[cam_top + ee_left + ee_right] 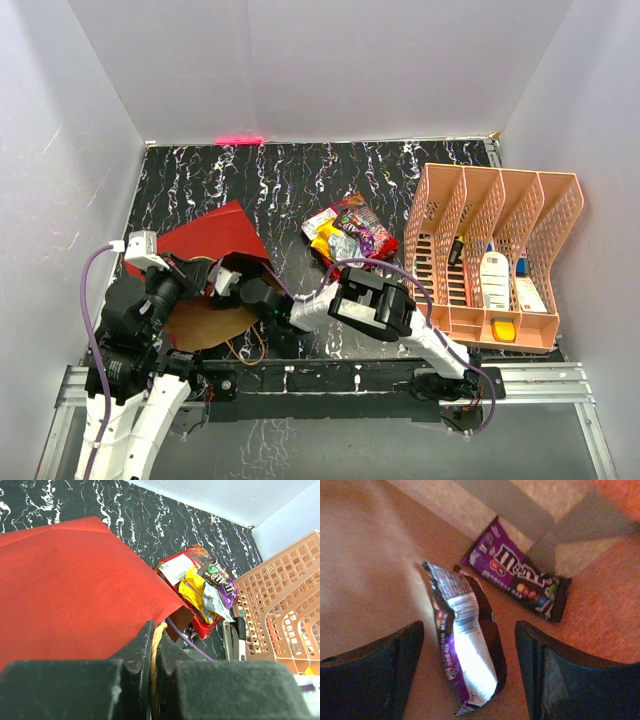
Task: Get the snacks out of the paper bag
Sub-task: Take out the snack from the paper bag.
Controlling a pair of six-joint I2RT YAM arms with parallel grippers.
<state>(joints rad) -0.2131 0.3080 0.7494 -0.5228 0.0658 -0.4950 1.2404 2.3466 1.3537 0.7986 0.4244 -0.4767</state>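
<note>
The glossy red paper bag [215, 232] lies flat, near left on the black marbled table [250, 180]; a lattice plastic rack [490, 250] stands right, with a crinkly snack pile [345, 232] between. The left gripper [152, 650] pinches the bag's tan cord [159, 630]. Inside the bag, the right gripper [469, 630] gapes wide, empty, astride a purple foil packet [467, 655].
</note>
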